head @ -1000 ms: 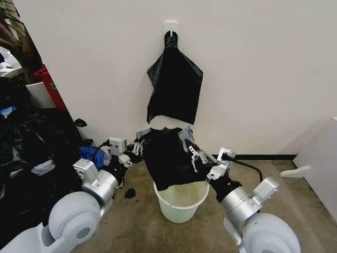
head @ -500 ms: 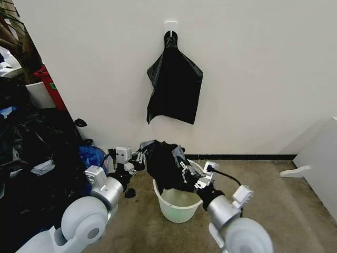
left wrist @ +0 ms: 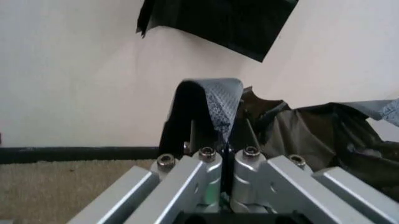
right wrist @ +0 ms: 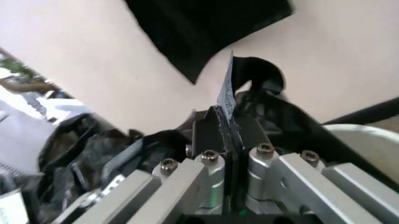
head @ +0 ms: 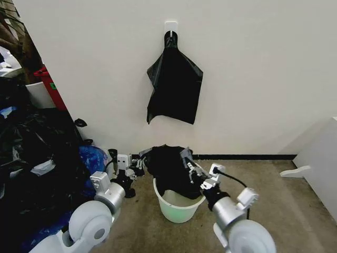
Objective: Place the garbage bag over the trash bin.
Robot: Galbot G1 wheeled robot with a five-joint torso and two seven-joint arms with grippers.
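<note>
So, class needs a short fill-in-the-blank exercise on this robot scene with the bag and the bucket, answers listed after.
1. The garbage bag is held over the far rim of the white ____.
2. The left gripper and right gripper are both ____ on the bag.
3. Spare black bags hang from a white ____ on the wall.

Answers: trash bin; shut; hook

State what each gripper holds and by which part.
Both hold the garbage bag by its upper edge over the trash bin: left gripper at one side, right gripper at the other.
</note>
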